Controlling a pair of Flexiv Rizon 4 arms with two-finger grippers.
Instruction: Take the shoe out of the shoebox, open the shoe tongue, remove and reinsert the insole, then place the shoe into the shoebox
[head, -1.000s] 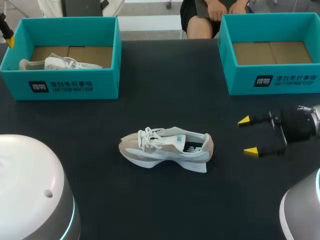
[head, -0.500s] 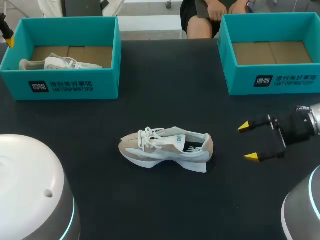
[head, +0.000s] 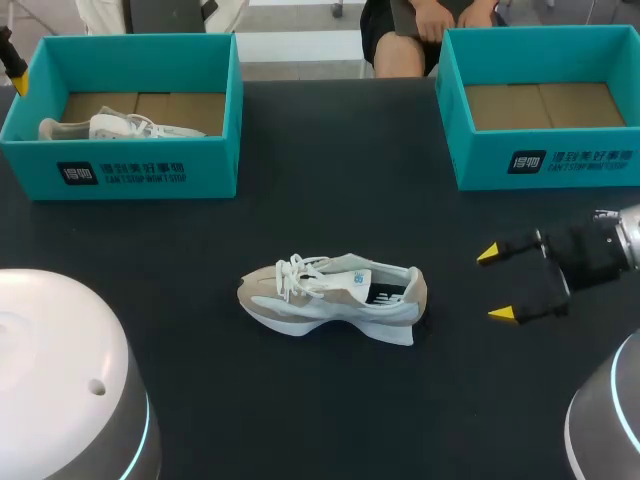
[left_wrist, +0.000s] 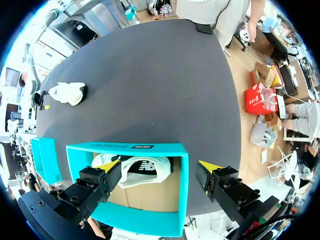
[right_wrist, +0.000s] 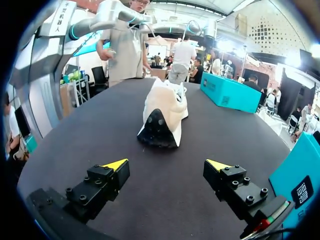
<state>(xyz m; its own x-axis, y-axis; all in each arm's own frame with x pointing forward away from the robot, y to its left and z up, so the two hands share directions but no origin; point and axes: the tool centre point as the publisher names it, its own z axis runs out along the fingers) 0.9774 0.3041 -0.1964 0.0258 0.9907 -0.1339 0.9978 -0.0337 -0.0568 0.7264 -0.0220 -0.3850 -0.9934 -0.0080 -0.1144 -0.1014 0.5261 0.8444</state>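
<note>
Beyond the shoe's (head: 335, 297) heel, right hand (head: 500, 284) low and level, fingers (head: 488, 253) apart.

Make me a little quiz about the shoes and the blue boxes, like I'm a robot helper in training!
1. Fill the gap: the right gripper has its fingers ____, with nothing between them.
2. The table holds one sneaker. Where is the other sneaker? A: in the left shoebox. B: on top of the first one. C: in the right gripper.
3. True or false: the sneaker on the table touches the right gripper.
Key: 1 open; 2 A; 3 false.
</note>
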